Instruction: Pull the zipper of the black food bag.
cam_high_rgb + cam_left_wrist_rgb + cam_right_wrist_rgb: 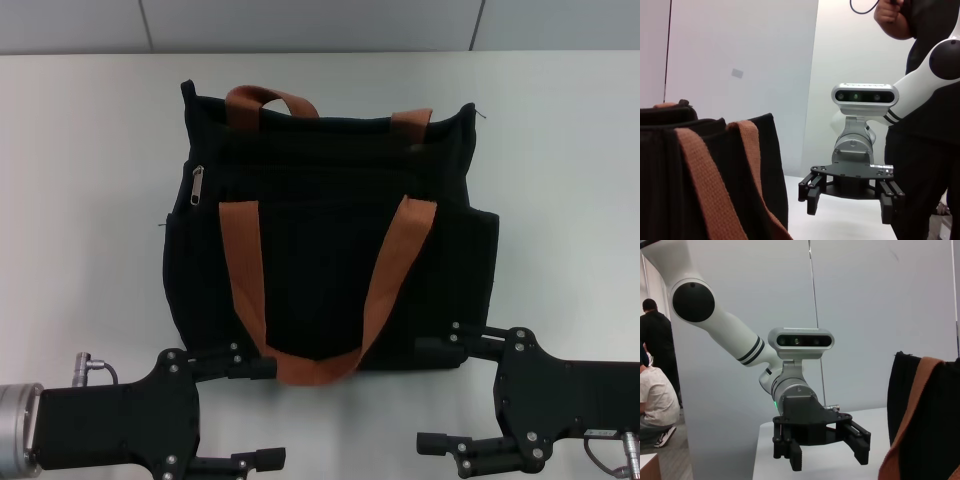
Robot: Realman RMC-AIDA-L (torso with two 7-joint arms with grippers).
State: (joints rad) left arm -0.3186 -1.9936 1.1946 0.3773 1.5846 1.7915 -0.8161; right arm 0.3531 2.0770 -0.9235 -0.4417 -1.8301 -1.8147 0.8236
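Observation:
The black food bag [320,260] lies in the middle of the white table, with two brown-orange strap handles [245,290]. The small silver zipper pull [196,185] hangs at the bag's upper left corner. My left gripper [262,413] is open and empty at the near left, just in front of the bag's bottom edge. My right gripper [432,396] is open and empty at the near right, its upper finger at the bag's bottom corner. The left wrist view shows the bag [705,180] and the right gripper [849,207]. The right wrist view shows the bag [925,415] and the left gripper [829,457].
The white table [90,200] spreads to both sides of the bag, with a grey wall behind. A person in dark clothes [925,125] stands behind the right arm. Two people [655,390] are off past the left arm.

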